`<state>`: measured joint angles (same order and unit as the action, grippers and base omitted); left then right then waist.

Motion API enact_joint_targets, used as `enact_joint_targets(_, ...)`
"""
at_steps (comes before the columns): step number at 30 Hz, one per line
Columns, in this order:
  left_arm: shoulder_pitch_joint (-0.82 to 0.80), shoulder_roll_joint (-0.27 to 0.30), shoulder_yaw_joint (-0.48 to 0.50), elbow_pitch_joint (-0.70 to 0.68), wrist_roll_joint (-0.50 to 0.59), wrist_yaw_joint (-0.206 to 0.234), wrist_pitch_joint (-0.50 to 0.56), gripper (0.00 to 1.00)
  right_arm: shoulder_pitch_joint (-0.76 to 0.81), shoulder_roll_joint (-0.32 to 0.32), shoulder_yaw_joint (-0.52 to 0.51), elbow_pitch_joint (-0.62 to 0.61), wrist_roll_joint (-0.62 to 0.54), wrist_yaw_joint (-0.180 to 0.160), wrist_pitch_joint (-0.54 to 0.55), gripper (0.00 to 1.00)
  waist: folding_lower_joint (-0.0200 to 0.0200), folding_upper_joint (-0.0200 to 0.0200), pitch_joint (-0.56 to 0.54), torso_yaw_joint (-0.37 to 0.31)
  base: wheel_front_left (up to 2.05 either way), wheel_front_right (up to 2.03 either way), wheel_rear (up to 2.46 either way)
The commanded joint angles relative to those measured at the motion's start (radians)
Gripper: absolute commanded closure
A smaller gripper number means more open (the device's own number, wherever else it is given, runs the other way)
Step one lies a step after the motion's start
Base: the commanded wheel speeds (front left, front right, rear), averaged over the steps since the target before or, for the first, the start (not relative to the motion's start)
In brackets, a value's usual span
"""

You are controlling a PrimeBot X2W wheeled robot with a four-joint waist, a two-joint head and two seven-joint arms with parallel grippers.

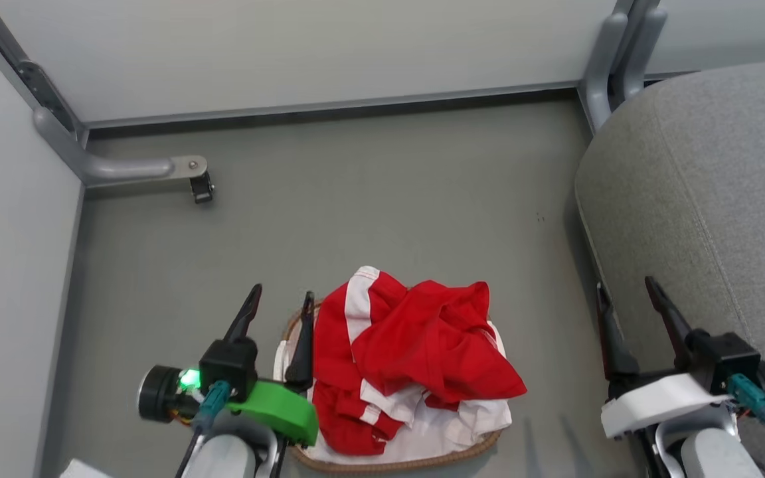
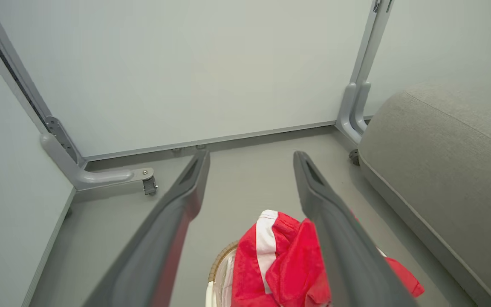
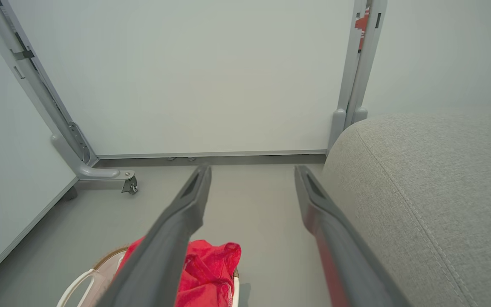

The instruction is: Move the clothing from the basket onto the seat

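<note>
Now, head view: left fingers spread wide and empty at the left rim of the basket; right fingers just as wide, empty, beside the seat. The clothing is heaped in the basket, down on the floor.
Left wrist view: the red pile sits low between your open fingers, partly behind one of them.
Right wrist view: seat edge close by the fingers, pile at lower left.
Step in hand: first pick, I judge. Drop the left fingers onto the top fold and pinch deep, so you take a garment and not the white lining. Lift clear of the rim, then carry it across to the seat.
</note>
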<state>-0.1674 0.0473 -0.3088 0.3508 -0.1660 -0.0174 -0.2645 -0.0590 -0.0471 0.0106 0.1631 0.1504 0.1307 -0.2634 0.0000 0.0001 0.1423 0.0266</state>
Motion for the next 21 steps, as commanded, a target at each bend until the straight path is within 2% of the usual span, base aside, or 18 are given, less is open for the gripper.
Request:
enact_joint_targets(1,-0.045,0.006,-0.024,0.027,0.008,-0.010,0.000,0.00,-0.033,-0.006,-0.008,-0.013,-0.008,0.000,-0.002,0.00,0.0000,-0.0001,0.100,-0.023,0.00,0.00,0.00)
enact_joint_targets(12,-0.354,0.006,-0.279,0.412,0.091,-0.078,0.009,0.00,-0.205,-0.005,-0.012,-0.057,0.005,0.000,-0.002,0.00,0.0000,-0.0001,0.378,-0.122,0.00,0.00,0.00)
enact_joint_targets(21,-0.485,0.007,-0.388,0.625,0.123,-0.096,0.047,0.00,-0.276,-0.004,0.001,-0.060,0.051,0.000,-0.002,0.00,0.0000,-0.0001,0.522,-0.184,0.00,0.00,0.00)
